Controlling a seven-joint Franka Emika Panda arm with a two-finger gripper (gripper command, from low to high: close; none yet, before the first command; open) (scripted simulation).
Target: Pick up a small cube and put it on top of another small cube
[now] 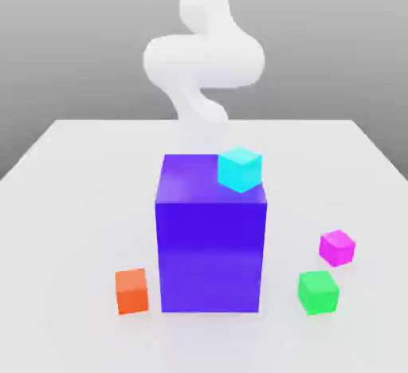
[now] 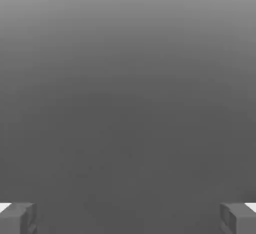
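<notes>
White table (image 1: 72, 204), grey backdrop. Big purple-blue block (image 1: 210, 244) stands near the table's middle; a cyan cube (image 1: 240, 169) sits on its top at the edge toward the exterior view's right. Orange cube (image 1: 131, 291) on the table just beside the block's near corner, on the exterior view's left. Small magenta cube (image 1: 337, 247) lies on the table to the exterior view's right of the block, apart from it. Small green cube (image 1: 319, 292) lies nearer the camera, close to the magenta one, not touching. White arm (image 1: 203, 56) rises behind the block at the far side. Gripper (image 2: 128, 218): fingertips (image 2: 17, 218) spread wide, nothing between them.
</notes>
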